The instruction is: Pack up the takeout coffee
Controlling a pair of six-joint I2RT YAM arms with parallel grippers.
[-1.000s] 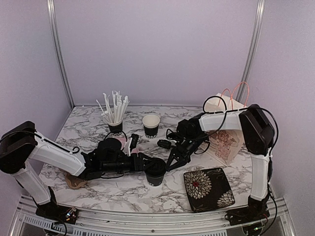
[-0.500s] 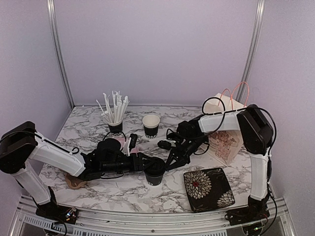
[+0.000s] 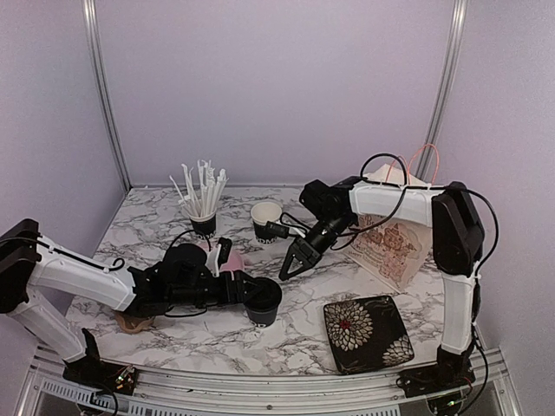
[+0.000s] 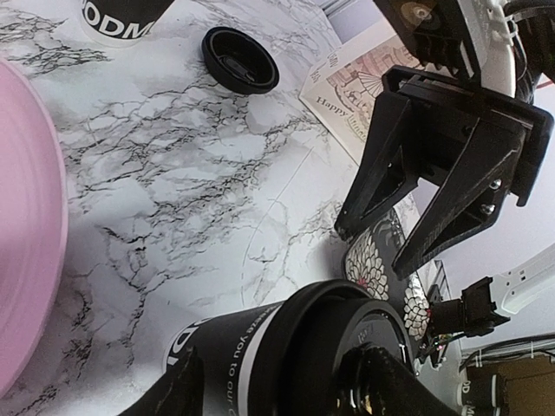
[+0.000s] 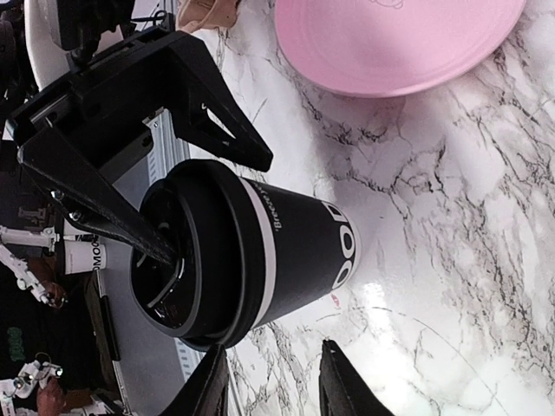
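Observation:
One takeout cup (image 3: 262, 302) stands lidded at the front centre; it also shows in the left wrist view (image 4: 286, 355) and the right wrist view (image 5: 260, 251). My left gripper (image 3: 250, 295) (image 4: 277, 390) is opening at its rim, with one finger on the lid and one outside the wall. The second cup (image 3: 266, 219) stands open and lidless further back. A loose black lid (image 4: 240, 62) lies on the table near it. My right gripper (image 3: 290, 264) (image 5: 273, 390) is open and empty. It hangs above the table between the two cups, and it shows in the left wrist view (image 4: 377, 247).
A pink plate (image 3: 227, 258) lies left of the lidded cup. A black cup of white sticks (image 3: 202, 208) stands at the back left. A black floral tray (image 3: 367, 332) is at the front right. A paper gift bag (image 3: 395, 234) stands behind it. A brown pulp carrier (image 3: 134, 322) is under my left arm.
My right gripper has lifted off the lidded cup and swung back towards the open cup. My left gripper has drawn the lidded cup slightly left.

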